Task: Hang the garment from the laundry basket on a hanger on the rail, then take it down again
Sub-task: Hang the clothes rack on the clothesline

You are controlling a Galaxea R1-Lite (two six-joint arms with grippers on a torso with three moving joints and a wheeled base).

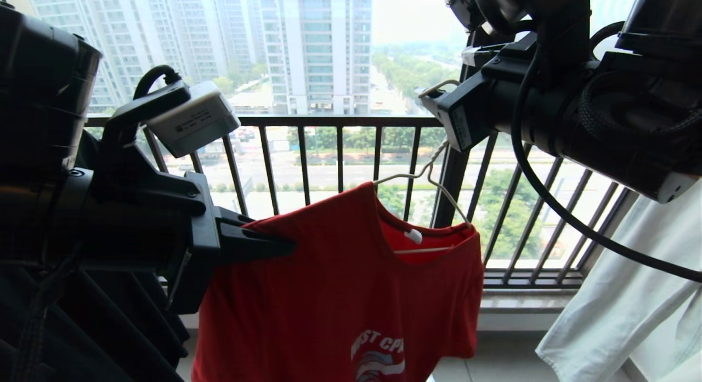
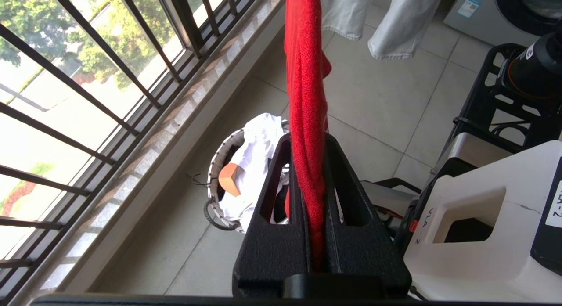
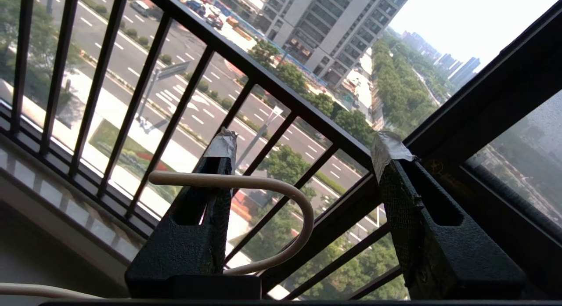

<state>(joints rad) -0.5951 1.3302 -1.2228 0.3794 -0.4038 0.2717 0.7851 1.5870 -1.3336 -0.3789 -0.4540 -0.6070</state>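
Red cotton: the WEST COAST T-shirt (image 1: 340, 283) is draped on the thin white wire hanger (image 1: 433, 184), its neck wire showing through the collar; the shirt hangs in front of the black window railing (image 1: 329, 152).
Left gripper (image 2: 307, 174): clamped tight on a bunched fold at the shirt's shoulder, holding that side out level.
Right gripper (image 3: 303, 183): jaws parted wide around the hanger's hook (image 3: 281, 200); the hook leans on one taped finger (image 3: 219, 148) and looks unclamped.
Rail: none runs through the hook's bend; the hook is off it and only rests against the finger.
Laundry basket (image 2: 217, 165): on the tiled floor below, by the railing's sill, with white cloth and something orange inside; the red shirt is out of it.
Step in hand: probably a regrip near the hook, the right gripper opened while the left holds the shirt.
Next move: confirm the right gripper holds the hook before the left grip lets go; a loose hook could drop the shirt.
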